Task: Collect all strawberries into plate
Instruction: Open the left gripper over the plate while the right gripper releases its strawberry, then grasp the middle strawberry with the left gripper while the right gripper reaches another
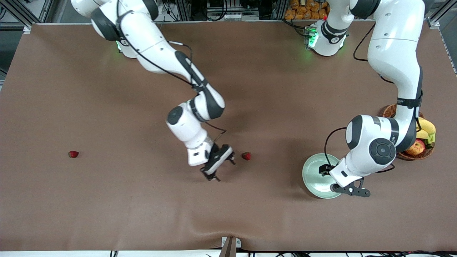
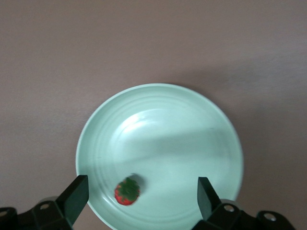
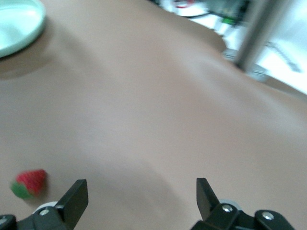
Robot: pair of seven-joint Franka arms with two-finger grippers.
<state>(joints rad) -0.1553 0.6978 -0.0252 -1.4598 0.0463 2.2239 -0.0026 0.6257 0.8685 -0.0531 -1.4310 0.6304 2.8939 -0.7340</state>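
The pale mint-green plate [image 1: 314, 175] lies toward the left arm's end of the table. My left gripper [image 1: 339, 180] hangs open over it. In the left wrist view one strawberry [image 2: 127, 191] lies in the plate [image 2: 168, 134] between the open fingers of that gripper [image 2: 142, 196]; the hand hides it in the front view. My right gripper [image 1: 223, 168] is open and empty over the cloth at mid-table, beside a second strawberry [image 1: 246, 156], which also shows in the right wrist view [image 3: 29, 183]. A third strawberry [image 1: 73, 154] lies toward the right arm's end.
A brown wicker basket [image 1: 389, 110] with bananas [image 1: 426, 128] and an apple [image 1: 416, 147] stands beside the plate, partly under the left arm. The brown cloth [image 1: 142, 214] covers the whole table. The plate's rim shows in the right wrist view [image 3: 14, 24].
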